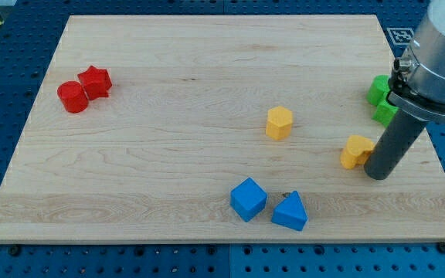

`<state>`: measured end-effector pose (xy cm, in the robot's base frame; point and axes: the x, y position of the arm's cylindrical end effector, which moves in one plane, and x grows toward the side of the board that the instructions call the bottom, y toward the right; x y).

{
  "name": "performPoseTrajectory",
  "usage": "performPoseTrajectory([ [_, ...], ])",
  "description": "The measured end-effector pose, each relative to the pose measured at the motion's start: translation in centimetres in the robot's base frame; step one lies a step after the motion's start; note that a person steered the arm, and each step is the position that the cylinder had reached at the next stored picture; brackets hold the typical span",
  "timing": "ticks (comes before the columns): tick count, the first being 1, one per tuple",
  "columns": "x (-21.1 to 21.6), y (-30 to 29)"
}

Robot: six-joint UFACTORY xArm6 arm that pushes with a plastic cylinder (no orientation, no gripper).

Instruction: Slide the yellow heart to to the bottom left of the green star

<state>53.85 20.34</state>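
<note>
Pale wooden board point(207, 93) on a blue pegboard bench. No pincer on this arm, so nothing opens, shuts or holds: only a dark rod, my tip point(377, 174) down on the board near the view's right edge. Just to the tip's left, touching or almost touching, sits a yellow block point(355, 150); shape unclear from here, likely the yellow heart. Rod partly covers its right side. Above the tip, at the right edge, two green blocks: upper green block point(377, 89), lower green block point(385, 113), both partly hidden by the arm, star not confirmable. Judgement: tip sits on the block's right, which suits a leftward shove; block lies below-left of the greens already, roughly, so probably late adjustment. Further out: yellow hexagon-like block point(279, 122) mid-board, blue cube point(248, 198) and blue triangle point(290, 211) near the bottom, red cylinder point(72, 96) and red star point(96, 81) touching, far left.
</note>
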Motion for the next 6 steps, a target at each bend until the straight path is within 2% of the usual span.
performPoseTrajectory([
  [1,0.0,0.0],
  [3,-0.3,-3.6],
  [4,0.4,-2.1],
  [5,0.9,2.6],
  [6,-1.3,2.4],
])
